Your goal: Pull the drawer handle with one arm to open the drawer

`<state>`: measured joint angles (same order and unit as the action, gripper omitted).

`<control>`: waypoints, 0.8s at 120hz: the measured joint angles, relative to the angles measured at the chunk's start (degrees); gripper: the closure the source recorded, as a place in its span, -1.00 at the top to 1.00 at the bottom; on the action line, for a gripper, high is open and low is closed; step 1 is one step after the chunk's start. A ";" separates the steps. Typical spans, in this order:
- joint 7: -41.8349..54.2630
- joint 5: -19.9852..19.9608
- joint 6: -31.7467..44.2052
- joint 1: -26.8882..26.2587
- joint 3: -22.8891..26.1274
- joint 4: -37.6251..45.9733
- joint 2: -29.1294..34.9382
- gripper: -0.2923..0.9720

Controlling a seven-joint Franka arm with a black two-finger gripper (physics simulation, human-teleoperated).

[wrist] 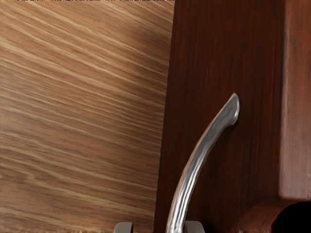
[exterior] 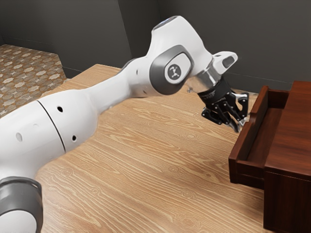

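A light wooden counter [exterior: 146,155] fills a dim room with dark grey walls, and a patch of patterned floor [exterior: 24,73] shows at the exterior view's far left. A white arm [exterior: 112,97] reaches across the counter toward a dark wood cabinet [exterior: 291,160] at the exterior view's right. The cabinet's top drawer [exterior: 252,141] already stands partly out, its hollow open to view. The black jaws sit against the drawer's front. Seen from the wrist, a curved silver handle [wrist: 204,145] on that front runs down to the jaws. I cannot tell whether they pinch it or stand spread around it. The pull looks well under way. To do it well, I would draw straight back along the drawer's slide, level with the counter, keeping the handle centred so it does not slip or bind. Nothing lies on the counter along the arm's way back, so only the drawer's own end stop should limit travel.
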<state>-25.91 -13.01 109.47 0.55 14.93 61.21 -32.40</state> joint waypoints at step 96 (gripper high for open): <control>0.48 0.02 -0.45 7.15 -0.05 8.70 6.64 -0.49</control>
<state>-25.44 -12.98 109.02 7.70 14.88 69.91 -25.76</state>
